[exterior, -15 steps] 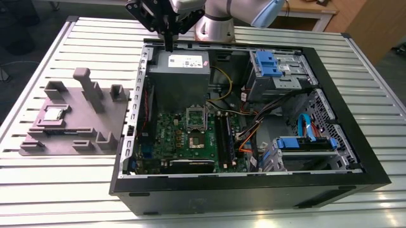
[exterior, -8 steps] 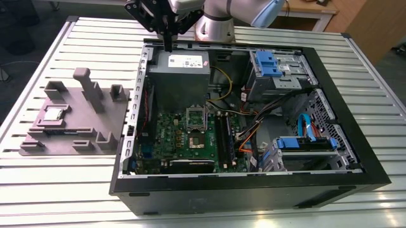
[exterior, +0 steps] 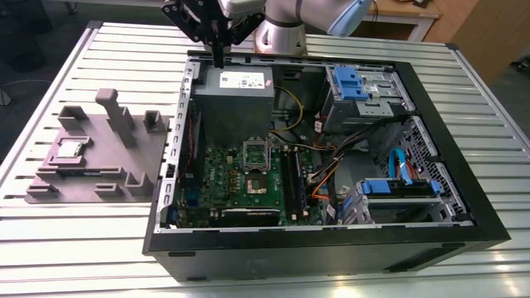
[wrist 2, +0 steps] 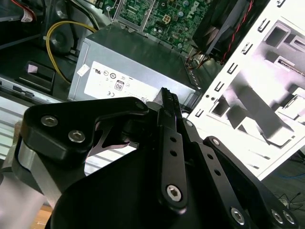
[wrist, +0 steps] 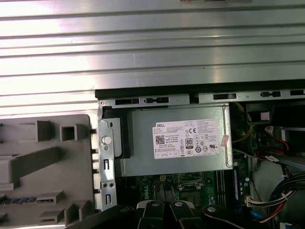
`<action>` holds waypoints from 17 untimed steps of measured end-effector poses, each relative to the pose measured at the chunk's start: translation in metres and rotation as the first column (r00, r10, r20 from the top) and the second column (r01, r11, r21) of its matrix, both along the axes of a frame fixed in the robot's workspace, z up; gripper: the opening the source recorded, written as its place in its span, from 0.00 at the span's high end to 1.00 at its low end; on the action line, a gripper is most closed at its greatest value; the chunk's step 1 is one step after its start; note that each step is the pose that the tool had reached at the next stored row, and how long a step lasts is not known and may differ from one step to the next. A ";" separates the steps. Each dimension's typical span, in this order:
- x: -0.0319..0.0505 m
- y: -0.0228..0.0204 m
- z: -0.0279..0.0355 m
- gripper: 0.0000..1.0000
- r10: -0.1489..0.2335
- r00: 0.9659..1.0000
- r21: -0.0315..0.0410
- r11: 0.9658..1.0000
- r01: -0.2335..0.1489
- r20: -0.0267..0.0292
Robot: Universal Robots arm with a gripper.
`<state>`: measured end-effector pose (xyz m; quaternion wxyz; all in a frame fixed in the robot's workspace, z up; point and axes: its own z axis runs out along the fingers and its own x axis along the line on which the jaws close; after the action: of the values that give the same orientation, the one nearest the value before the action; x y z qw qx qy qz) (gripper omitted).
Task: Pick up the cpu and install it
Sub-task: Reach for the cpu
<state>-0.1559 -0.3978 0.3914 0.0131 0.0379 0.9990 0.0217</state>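
Gripper [exterior: 218, 63] hovers over boxy grey metal power supply [exterior: 234, 102].

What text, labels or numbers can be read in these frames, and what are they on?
White label on the grey power supply: "DELL" and an 80 PLUS mark, fine print too small to read reliably.
Small tag at that label's edge: unreadable.
Green motherboard: markings too small to read.
cpu on the grey tray: no print legible.
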 end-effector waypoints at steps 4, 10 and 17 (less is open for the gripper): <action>-0.0032 0.0000 -0.0012 0.90 0.000 1.000 0.000 1.000 0.000 0.000; -0.0043 0.0000 -0.0016 0.90 0.000 1.000 0.000 1.000 0.000 0.000; -0.0122 0.0000 -0.0024 0.90 0.000 1.000 0.000 1.000 0.000 0.000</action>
<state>-0.1681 -0.3979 0.3890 0.0129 0.0379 0.9990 0.0217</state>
